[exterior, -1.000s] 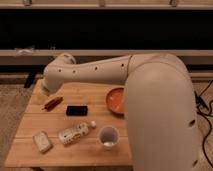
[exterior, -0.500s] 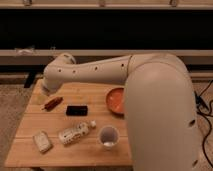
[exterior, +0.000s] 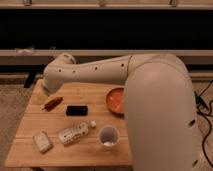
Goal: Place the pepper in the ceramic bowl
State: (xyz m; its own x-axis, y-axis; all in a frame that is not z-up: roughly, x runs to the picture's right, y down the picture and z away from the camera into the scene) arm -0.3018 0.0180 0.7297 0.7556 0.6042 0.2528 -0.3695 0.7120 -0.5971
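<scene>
Hand (exterior: 46,93) hovering just above pepper (exterior: 52,103), which is lying near surface's (exterior: 90,150) left edge; grip state cannot be told; best closing across pepper's middle, then carrying it over black block (exterior: 76,110) to ceramic bowl (exterior: 116,100).

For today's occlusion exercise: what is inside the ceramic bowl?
The ceramic bowl shows only bare orange-red glaze; the robot arm covers its right side, so that part is unknown. The pepper lies on the table, beside the gripper.
</scene>
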